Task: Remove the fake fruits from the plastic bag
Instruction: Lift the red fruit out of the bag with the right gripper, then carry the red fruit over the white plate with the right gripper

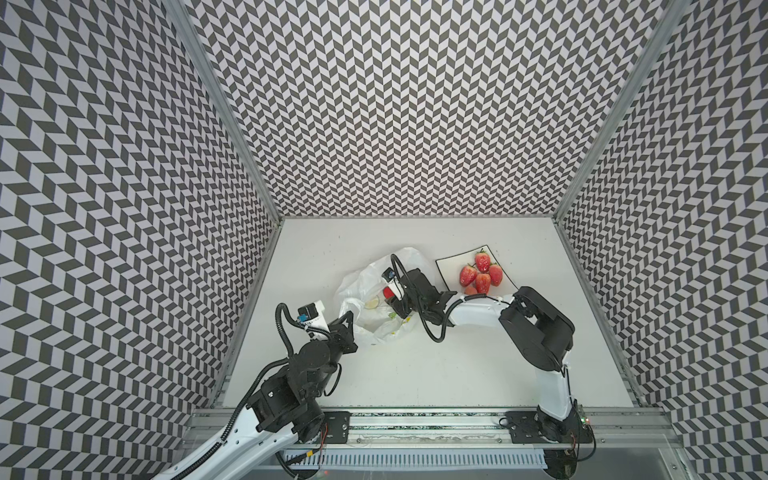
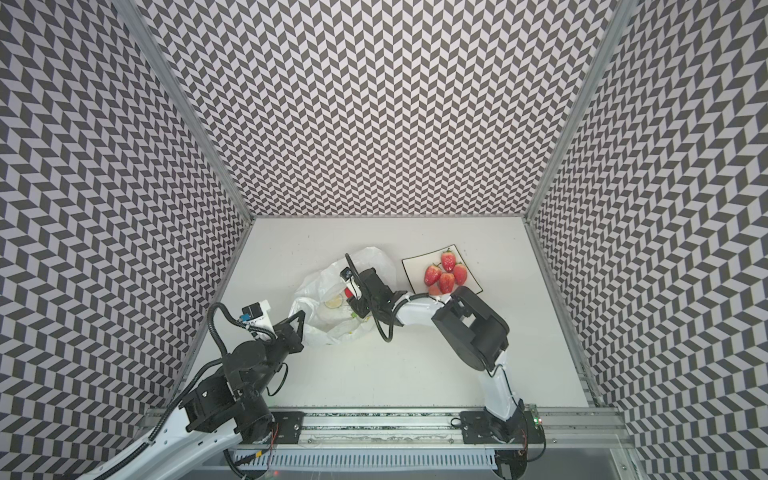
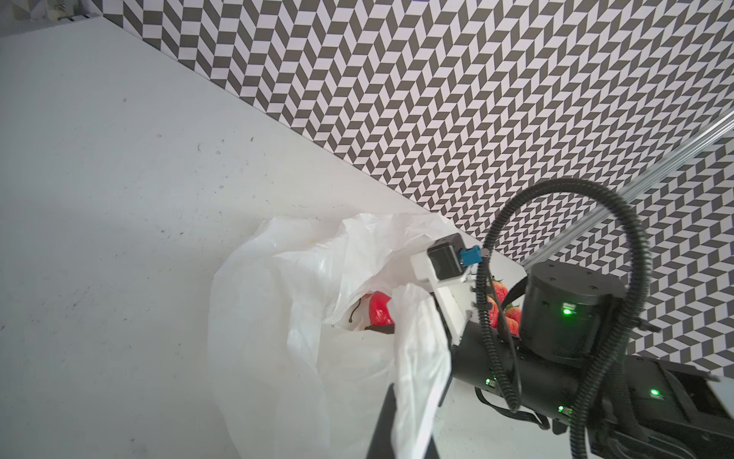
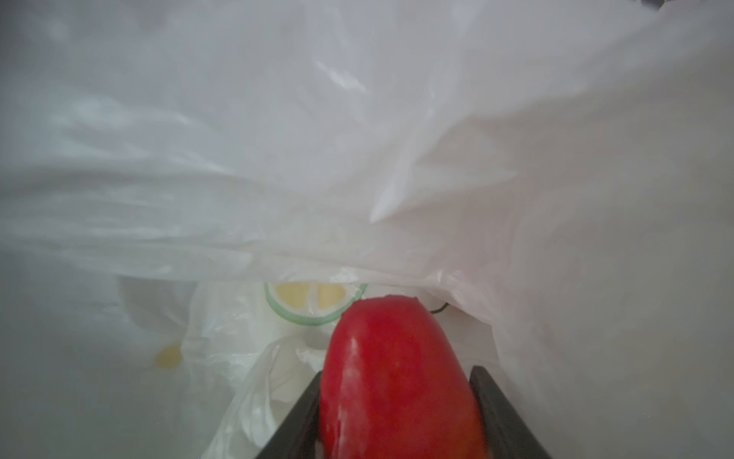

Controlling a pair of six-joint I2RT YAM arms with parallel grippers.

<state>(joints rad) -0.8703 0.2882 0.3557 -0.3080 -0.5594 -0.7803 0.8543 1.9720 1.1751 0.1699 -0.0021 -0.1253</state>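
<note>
R claw [image 4: 397, 373] is seen deep inside the plastic bag [image 4: 357, 139]. Its two dark fingers [image 4: 302, 413] are set against either side of a glossy red fruit [image 4: 397, 349]. The fruit is judged pinched, though how firmly can't be told. Its long axis is laid along the fingers, pointing away from the wrist twd. the lemon-slice print [image 4: 306, 298] on the bag's far film. No re-aiming is thus judged needed, only a pull straight back along that axis, out thru the mouth.

L claw [image 1: 348, 326] is pressed shut on the bag's near edge, by which the mouth is held up & open.

Outside, the plate [image 1: 451, 266] is set just beside the bag on the R arm's side, w/ four strawberries [image 1: 482, 274] bunched on it. A small orange-red fruit [image 1: 470, 290] there is partly hidden by the R arm. R arm is judged the nearer one to both fruit & plate. Loose film overhead could be snagged on the way out.
</note>
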